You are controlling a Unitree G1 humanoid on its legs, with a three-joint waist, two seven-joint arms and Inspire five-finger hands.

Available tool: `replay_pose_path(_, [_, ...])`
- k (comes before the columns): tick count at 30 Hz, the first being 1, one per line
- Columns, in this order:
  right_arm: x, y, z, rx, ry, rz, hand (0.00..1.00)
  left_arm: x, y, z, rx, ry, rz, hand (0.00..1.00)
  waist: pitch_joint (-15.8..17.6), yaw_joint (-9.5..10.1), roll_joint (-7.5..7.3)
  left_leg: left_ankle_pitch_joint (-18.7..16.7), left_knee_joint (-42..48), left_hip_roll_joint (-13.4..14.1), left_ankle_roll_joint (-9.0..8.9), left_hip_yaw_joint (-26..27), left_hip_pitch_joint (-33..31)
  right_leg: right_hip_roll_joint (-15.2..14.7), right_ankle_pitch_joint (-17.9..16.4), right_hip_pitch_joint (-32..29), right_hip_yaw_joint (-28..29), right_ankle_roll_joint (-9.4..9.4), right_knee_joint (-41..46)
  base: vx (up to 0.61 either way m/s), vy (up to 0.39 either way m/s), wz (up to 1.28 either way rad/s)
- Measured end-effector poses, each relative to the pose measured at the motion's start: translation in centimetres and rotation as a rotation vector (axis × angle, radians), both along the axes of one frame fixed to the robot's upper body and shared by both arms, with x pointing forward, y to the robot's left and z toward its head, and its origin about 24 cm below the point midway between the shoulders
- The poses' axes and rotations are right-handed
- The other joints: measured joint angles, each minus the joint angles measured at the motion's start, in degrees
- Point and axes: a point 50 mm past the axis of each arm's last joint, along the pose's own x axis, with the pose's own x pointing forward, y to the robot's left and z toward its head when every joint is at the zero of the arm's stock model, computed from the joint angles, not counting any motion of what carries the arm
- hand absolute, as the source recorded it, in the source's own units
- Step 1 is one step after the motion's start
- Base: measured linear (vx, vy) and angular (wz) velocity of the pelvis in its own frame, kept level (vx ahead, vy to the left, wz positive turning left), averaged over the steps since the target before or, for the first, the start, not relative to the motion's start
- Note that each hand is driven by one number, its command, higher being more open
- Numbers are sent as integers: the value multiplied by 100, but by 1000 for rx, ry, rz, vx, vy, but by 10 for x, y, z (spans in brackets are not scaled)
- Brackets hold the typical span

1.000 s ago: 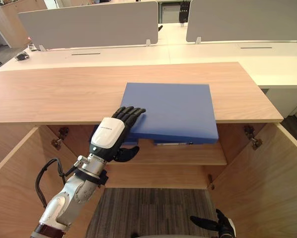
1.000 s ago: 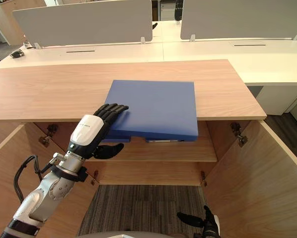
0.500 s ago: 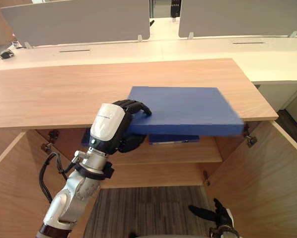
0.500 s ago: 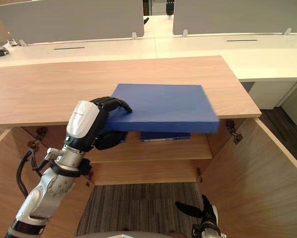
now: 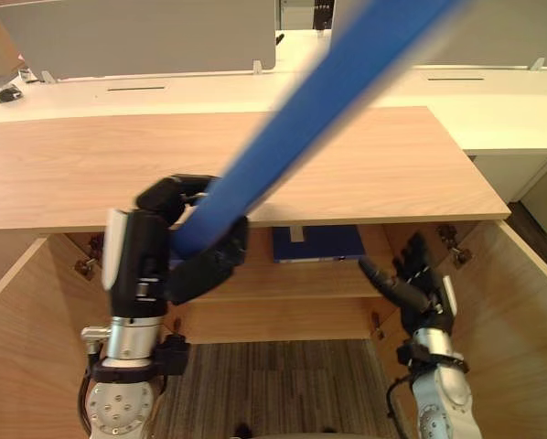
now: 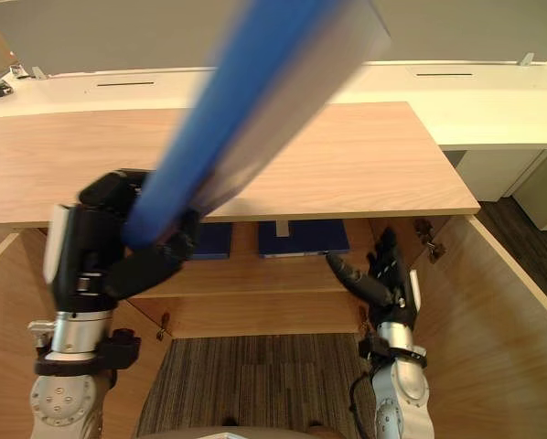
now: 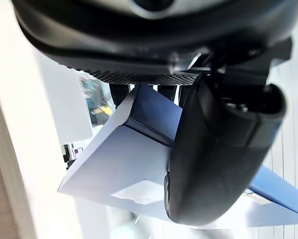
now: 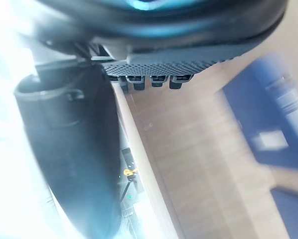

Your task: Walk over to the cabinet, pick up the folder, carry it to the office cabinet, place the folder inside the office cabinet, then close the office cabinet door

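**Asker:** Where is the folder just now?

**Me:** In my left hand (image 5: 150, 261); my fingers curl over its lower end and my thumb clamps it from beneath; the folder (image 5: 328, 101) slants steeply up and toward me, clear of the cabinet top (image 5: 81, 174) and touching nothing else.

**Asker:** And the other hand?

**Me:** My right hand (image 5: 422, 285) is raised in front of the shelf (image 5: 292, 282) of the open cabinet; its fingers are spread and it holds nothing.

**Asker:** So how do you carry it off well?

**Me:** As I judge it, I grip one end only, so the long free end has leverage on my fingers; I would bring the folder down nearer to level before I turn; I would slip my right hand under the free edge to share the weight; I would turn slowly, since a swing could twist the folder out of the pinch; I would mind the open door (image 5: 520, 311) on my right, and leave alone the blue files (image 5: 317, 243) lying on the shelf.
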Motion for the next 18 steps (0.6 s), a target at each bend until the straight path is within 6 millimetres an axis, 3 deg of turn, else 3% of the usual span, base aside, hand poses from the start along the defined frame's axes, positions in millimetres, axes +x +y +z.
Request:
replay_pose_path(1, [1,0,4,24,-20,13,100,-1,3,-2,-86,8,-20,0,10,24,-17,1,1,-5,1,-7,-27,-5,2,-11,-9,3,0,27,-25,4])
replay_pose_path(6, [2,-1,7,73,-35,36,100,-3,5,-8,-177,41,-97,0,25,32,-41,-4,1,-4,11,-30,-60,-31,10,-36,-25,17,15,2,-2,1])
replay_pose_path(13, [7,-1,11,-34,1,155,100,-2,-8,-32,-264,173,-285,0,17,-17,-29,-3,37,48,9,-2,-119,7,14,-121,15,30,77,-20,-21,-3])
replay_pose_path(18, [13,3,12,-115,27,253,100,-2,-16,-35,-259,204,-362,0,-5,-76,7,16,71,100,-24,7,-139,80,14,-151,49,29,110,-34,-35,-3])
